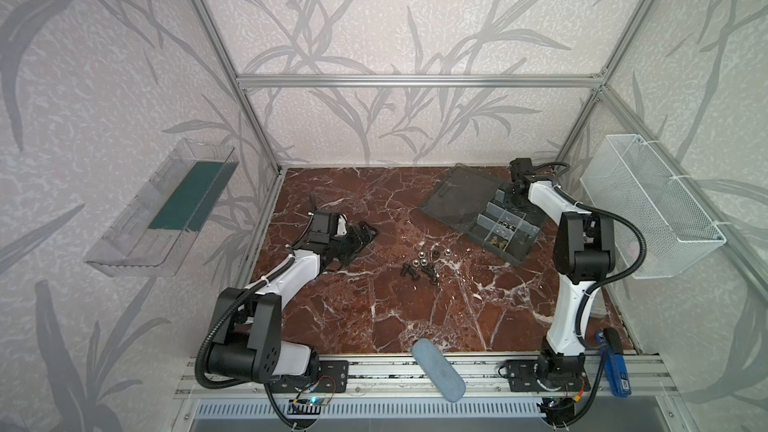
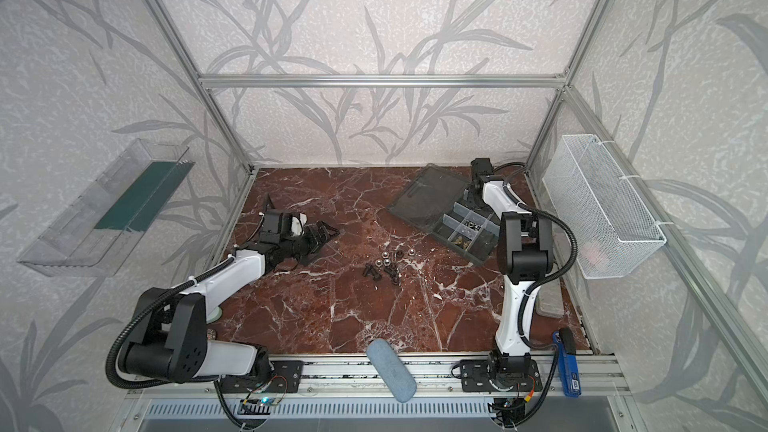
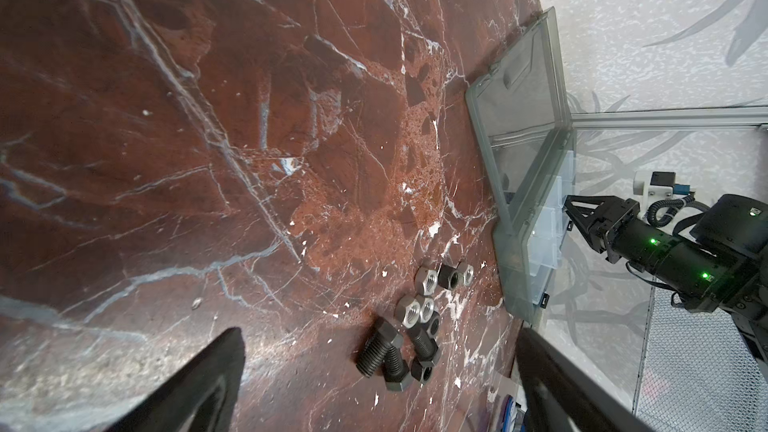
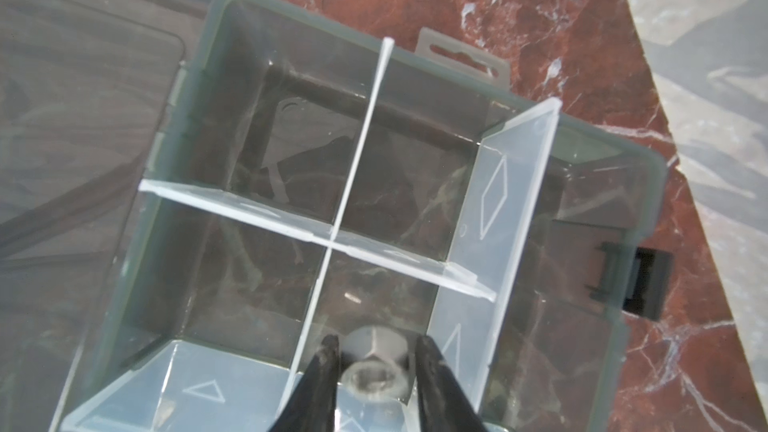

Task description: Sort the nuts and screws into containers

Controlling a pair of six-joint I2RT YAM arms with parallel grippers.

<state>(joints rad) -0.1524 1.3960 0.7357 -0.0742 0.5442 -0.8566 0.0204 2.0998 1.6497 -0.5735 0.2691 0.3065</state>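
While a nut (image 4: pixel 374 371) sits between the tips of the right pincer (image 4: pixel 376 344), jaws narrowly parted and grip not confirmable, hazard noted: the divider (image 4: pixel 311 305) runs just beside one tip, so a glancing drop could bounce it out of the compartment (image 4: pixel 374 280) beneath.

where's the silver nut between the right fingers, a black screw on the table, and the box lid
silver nut (image 4: pixel 376 361): right wrist view, rim above its hole
black screw (image 3: pixel 376 353): left wrist view, threaded shaft
box lid (image 1: pixel 463 199): in a top view, middle of flat panel
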